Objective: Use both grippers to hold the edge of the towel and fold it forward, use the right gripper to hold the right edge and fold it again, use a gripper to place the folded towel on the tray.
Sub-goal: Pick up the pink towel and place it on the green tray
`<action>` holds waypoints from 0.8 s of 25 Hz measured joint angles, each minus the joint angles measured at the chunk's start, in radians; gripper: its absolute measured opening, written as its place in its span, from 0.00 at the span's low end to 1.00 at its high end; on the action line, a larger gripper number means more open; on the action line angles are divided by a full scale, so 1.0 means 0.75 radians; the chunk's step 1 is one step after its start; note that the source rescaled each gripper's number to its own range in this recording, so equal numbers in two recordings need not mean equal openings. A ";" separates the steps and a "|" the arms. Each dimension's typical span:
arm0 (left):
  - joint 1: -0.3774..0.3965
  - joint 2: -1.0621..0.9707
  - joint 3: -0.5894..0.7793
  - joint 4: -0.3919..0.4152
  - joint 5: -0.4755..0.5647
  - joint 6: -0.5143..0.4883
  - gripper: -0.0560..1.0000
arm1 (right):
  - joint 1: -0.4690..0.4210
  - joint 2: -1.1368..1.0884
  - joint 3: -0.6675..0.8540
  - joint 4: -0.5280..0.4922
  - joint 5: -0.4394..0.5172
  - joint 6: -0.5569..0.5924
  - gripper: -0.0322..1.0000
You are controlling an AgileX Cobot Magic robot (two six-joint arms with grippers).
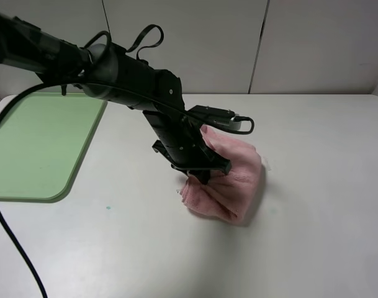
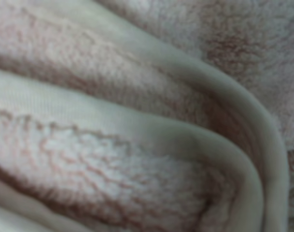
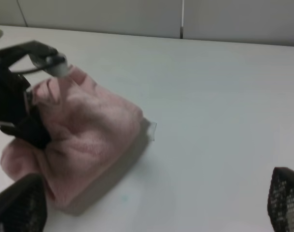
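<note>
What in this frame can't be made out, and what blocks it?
- Left gripper jaws: exterior high, hidden by wrist and towel; left wrist shows only blurred pink folds.
- Right gripper: right wrist, fingertips cut off by the frame edge.
- Tray: exterior high, cut off by the frame edge and partly covered by the arm.

The worktop (image 1: 313,186) is a plain white surface, and its far edge meets a pale panelled wall. Two things lie directly on it. The tray (image 1: 40,149), flat and light green with rounded corners, rests near the left edge, reaching back almost to the far edge. The towel (image 1: 235,180), pink and fluffy, sits bunched in a folded heap about in the middle of the worktop, well apart from the tray. Its lower folds touch the surface, while the upper part is raised. A small white tag (image 3: 151,129) shows at the towel's right side, just on the worktop.
</note>
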 joint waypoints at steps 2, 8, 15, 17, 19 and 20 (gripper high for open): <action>0.027 -0.025 0.015 0.012 0.005 0.000 0.27 | 0.000 0.000 0.000 -0.002 0.000 0.000 1.00; 0.128 -0.108 0.105 0.042 0.010 -0.002 0.27 | 0.000 0.000 0.000 -0.002 0.000 0.000 1.00; 0.235 -0.180 0.214 0.057 0.008 -0.002 0.26 | 0.000 0.000 0.000 -0.002 -0.001 0.000 1.00; 0.274 -0.214 0.244 0.062 0.005 -0.002 0.26 | 0.000 0.000 0.000 -0.002 -0.001 0.000 1.00; 0.313 -0.243 0.274 0.078 0.005 -0.003 0.26 | 0.000 0.000 0.000 0.000 -0.001 0.000 1.00; 0.335 -0.259 0.287 0.088 0.005 -0.003 0.26 | 0.000 0.000 0.000 0.000 -0.001 0.000 1.00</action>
